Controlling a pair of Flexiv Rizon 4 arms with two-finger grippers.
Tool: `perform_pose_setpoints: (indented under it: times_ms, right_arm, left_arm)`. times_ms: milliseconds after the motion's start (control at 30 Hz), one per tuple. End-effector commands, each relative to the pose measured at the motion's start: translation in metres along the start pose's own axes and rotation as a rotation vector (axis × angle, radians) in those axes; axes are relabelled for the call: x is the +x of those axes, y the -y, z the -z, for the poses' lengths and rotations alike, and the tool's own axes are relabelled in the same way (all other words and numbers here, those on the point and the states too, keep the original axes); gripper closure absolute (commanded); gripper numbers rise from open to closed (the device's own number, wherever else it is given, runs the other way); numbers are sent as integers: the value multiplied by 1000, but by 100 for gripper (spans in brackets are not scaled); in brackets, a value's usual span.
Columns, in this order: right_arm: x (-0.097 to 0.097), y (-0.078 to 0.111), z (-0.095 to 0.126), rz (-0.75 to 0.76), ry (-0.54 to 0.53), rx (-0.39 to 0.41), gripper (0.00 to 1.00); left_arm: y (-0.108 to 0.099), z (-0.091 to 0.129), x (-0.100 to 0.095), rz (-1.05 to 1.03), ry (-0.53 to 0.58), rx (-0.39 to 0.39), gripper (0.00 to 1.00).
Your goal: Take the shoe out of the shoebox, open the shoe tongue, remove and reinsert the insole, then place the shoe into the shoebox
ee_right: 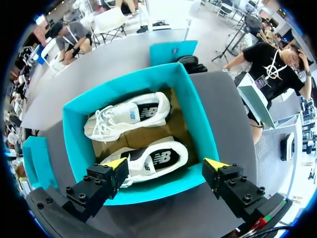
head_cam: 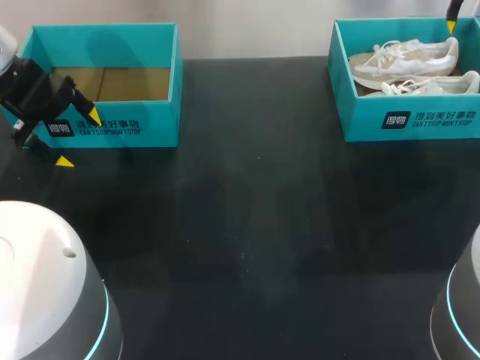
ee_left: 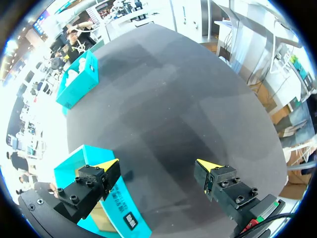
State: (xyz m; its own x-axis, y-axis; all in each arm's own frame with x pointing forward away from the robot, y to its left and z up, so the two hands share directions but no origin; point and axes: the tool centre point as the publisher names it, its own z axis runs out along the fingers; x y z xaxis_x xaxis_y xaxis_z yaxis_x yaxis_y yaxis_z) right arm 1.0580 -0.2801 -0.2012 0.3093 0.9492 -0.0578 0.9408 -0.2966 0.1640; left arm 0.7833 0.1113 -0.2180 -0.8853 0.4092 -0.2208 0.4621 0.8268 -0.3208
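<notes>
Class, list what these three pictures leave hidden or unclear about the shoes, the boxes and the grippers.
Insoles: all views, hidden inside the shoes.
Right gripper: head view, cut off by the top edge; only one yellow tip shows.
Empty box: head view, its front wall hides part of its floor.
Shoe box: left wrist view, the shoes inside are too small to tell apart.

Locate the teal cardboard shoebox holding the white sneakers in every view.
Head view: the teal cardboard shoebox sits at the far right of the dark table.
Left wrist view: it lies far across the table, well ahead of the open left gripper.
Right wrist view: it lies just ahead of the open right gripper.
Shared landmark: the white sneakers inside it.
</notes>
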Motion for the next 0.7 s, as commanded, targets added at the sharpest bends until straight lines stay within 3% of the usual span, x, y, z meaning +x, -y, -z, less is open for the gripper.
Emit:
perform_pose_setpoints:
  times_ms: [33,267,500,700]
  right_arm:
    - [1,32,7,-5,6,-72,0]
    - [6,56,19,-23,37,-62,0]
    - [10,84,21,-41,53,-24,0]
    - [17,105,13,-52,75,31,0]
  left_arm:
    - [0,0,0,0,-1,-4,0]
    - [1,23,-3,102,-1,-14,0]
    - [-9,52,-14,404,-26,-182,0]
    - [-33,59,-23,702,-23,-303,0]
